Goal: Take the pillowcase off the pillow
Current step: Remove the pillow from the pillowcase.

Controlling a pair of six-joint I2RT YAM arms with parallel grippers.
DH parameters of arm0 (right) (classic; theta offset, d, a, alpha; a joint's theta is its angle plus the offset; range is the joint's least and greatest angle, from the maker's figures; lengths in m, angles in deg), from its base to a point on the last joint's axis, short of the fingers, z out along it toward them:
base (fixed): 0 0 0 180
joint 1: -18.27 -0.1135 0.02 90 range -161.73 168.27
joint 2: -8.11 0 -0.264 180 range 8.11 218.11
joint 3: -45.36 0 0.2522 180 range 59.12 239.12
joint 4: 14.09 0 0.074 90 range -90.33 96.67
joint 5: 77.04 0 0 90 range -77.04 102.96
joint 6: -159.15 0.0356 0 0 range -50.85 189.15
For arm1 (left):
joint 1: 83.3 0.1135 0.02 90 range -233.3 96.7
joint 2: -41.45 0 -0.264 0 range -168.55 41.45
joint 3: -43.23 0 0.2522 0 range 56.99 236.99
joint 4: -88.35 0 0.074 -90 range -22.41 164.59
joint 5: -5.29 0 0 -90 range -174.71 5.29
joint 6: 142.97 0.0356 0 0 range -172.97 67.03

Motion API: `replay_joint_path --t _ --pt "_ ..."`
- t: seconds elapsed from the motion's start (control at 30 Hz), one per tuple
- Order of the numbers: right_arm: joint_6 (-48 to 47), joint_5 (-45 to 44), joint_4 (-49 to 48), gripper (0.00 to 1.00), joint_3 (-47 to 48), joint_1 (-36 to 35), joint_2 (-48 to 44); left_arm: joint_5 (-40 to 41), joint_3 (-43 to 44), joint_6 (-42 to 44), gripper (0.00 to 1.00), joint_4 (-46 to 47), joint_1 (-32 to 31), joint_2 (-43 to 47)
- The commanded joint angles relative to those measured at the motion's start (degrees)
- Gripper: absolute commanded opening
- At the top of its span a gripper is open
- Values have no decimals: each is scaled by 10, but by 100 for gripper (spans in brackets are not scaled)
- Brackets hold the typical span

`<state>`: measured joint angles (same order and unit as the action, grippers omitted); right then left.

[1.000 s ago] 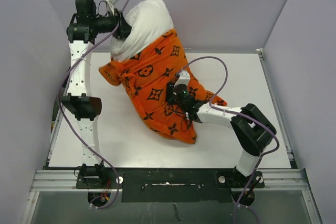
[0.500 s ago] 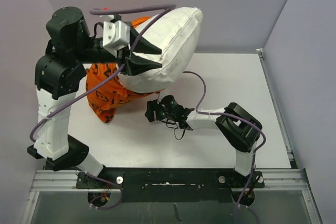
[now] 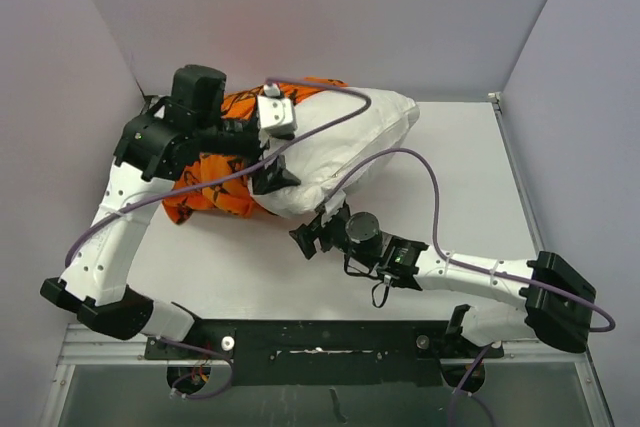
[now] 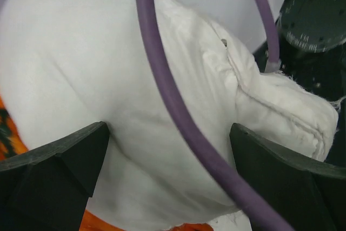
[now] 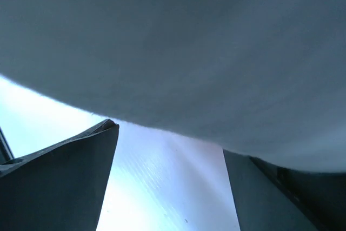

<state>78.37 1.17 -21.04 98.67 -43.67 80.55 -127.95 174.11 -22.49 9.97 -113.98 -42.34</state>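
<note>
The white pillow [image 3: 345,142] is slanted above the back of the table; in the left wrist view the pillow [image 4: 108,79] fills the frame. The orange pillowcase [image 3: 212,185] is bunched at its left end and along its far side. The arm hides where the two meet. My left gripper [image 3: 283,162] hovers over the pillow's left part, its jaws wide open, with pillow cloth behind them and a purple cable [image 4: 167,96] in front. My right gripper [image 3: 317,231] is open, low at the pillow's near edge. The table [image 5: 162,187] shows between its fingers [image 5: 59,182], below the pillow cloth.
Grey walls close the table at the back and both sides. The left arm's purple cable [image 3: 330,107] loops over the pillow. The right arm [image 3: 470,277] stretches low across the near right of the table [image 3: 460,177].
The pillow has moved to the right, still raised off the table, and the left jaws have opened off it. The pillowcase slid to the left. The right gripper opened wider and moved nearer, under the pillow's edge.
</note>
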Motion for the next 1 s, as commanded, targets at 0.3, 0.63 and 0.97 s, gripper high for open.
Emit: replay_joint_path --t 0.3,0.63,0.97 --pt "-23 9 -64 77 43 25 19 11 -248 164 98 38 -13 169" --pt "84 18 -38 72 -56 46 -99 176 -717 249 98 469 -84 408" --pt "126 -33 218 69 -34 47 -323 307 -871 370 98 708 -289 387"
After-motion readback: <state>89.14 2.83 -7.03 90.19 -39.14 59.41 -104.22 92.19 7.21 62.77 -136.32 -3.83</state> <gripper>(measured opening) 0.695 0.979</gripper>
